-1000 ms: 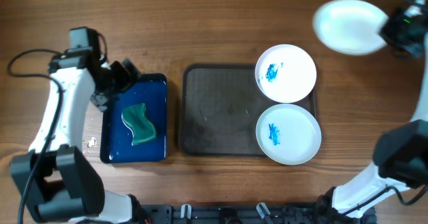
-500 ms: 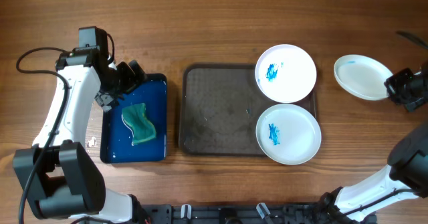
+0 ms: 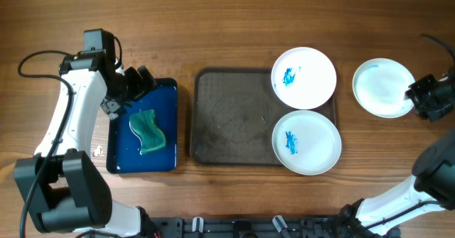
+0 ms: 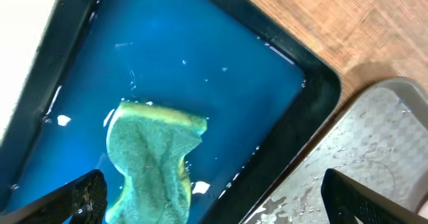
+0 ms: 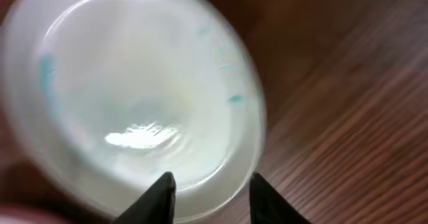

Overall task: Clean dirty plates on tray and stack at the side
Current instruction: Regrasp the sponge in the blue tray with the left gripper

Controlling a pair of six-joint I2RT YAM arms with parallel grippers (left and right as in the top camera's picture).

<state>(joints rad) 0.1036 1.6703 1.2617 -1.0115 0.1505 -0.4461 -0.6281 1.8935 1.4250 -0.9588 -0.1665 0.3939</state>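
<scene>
Two white plates with blue smears, one at the back (image 3: 304, 77) and one nearer (image 3: 306, 142), sit on the right end of the dark tray (image 3: 231, 117). A third plate (image 3: 384, 87), faintly blue-tinted, lies flat on the table to the tray's right. My right gripper (image 3: 416, 96) is at its right rim. In the right wrist view this plate (image 5: 134, 97) is blurred, and the right gripper (image 5: 214, 200) has its jaws parted with the rim passing loosely between them. My left gripper (image 4: 217, 204) hangs wide open over the green sponge (image 4: 154, 157), holding nothing.
A smaller blue tray (image 3: 160, 106) holding the green sponge (image 3: 147, 131) stands left of the dark tray, whose wet corner (image 4: 374, 150) shows in the left wrist view. Bare wooden table lies behind and to the right of both trays.
The right arm carried the third plate down from the far right corner and set it flat beside the tray; its jaws have parted. The left arm shifted slightly, then held still.
</scene>
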